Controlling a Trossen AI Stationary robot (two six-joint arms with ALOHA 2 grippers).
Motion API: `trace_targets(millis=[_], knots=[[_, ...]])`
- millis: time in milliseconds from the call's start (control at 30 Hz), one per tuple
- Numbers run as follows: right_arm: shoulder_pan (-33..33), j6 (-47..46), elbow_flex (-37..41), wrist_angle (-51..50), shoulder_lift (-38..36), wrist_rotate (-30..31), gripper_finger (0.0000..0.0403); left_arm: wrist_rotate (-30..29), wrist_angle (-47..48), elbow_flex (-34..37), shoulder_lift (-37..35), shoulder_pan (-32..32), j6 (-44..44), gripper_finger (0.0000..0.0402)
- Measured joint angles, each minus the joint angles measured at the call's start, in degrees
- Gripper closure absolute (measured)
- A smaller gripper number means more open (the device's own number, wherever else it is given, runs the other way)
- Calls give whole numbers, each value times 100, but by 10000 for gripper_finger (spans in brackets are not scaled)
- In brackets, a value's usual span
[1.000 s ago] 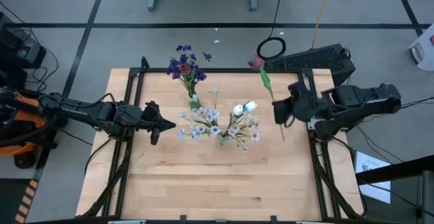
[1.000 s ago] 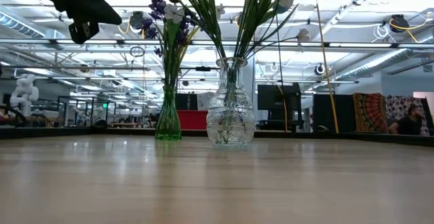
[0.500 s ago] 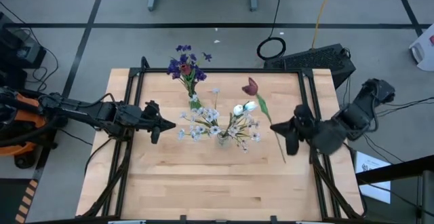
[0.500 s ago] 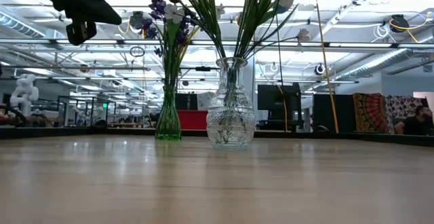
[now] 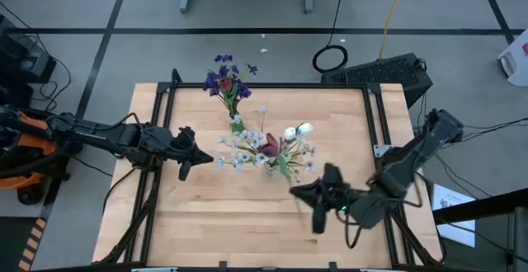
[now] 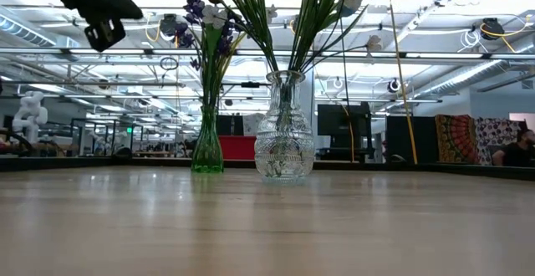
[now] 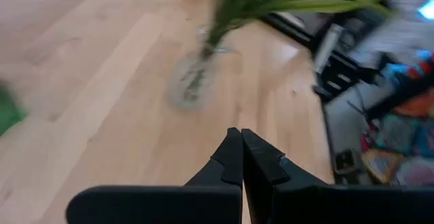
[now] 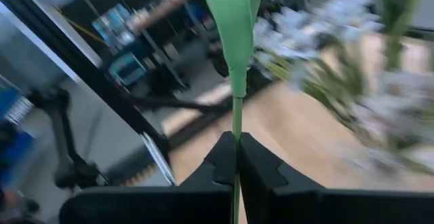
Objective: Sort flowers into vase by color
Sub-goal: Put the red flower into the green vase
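Note:
My right gripper [image 5: 294, 191] hovers over the table's near middle, shut on a dark red tulip [image 5: 270, 143]. The tulip's bud lies over the white and pale blossoms [image 5: 244, 152] in the clear glass vase [image 6: 284, 134]. Whether the bud touches them, I cannot tell. White tulip buds [image 5: 299, 129] stand in the same vase. A slim green vase [image 6: 207, 146] farther back holds purple flowers [image 5: 224, 78]. My left gripper [image 5: 208, 158] hangs shut to the left of the clear vase, holding nothing. My right gripper pinches the tulip's thin green stem [image 8: 236, 137] between its two fingertips, below a long leaf [image 8: 234, 20]. The fingers come from the table's near right, almost level. The flower is lifted clear of the table, its stem slanting away toward the bud over the clear vase.
Both vases stand on the wooden table top [image 5: 247, 214], the green one near the far edge, the clear one in the middle. Black frame rails [image 5: 153, 181] run along the table's left and right sides. Bare wood lies in front of the vases.
My right gripper has swung from the table's right edge toward its near middle, turning to point left, still shut on the tulip. The bud has travelled from near the table's far edge, right of centre, to above the clear vase's bouquet.

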State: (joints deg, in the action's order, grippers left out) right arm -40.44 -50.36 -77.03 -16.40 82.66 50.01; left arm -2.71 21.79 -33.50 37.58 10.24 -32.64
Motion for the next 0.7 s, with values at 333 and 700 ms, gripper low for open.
trace_targets(millis=[333, 700], knots=[[1012, 1570, -865, 2877, 1515, -151, 402, 1706, -435, -191, -589, 4, 1130, 401], [1919, 1980, -4373, 1311, 3741, -722, 402, 1763, -402, -437, -1516, 2, 1364, 401]])
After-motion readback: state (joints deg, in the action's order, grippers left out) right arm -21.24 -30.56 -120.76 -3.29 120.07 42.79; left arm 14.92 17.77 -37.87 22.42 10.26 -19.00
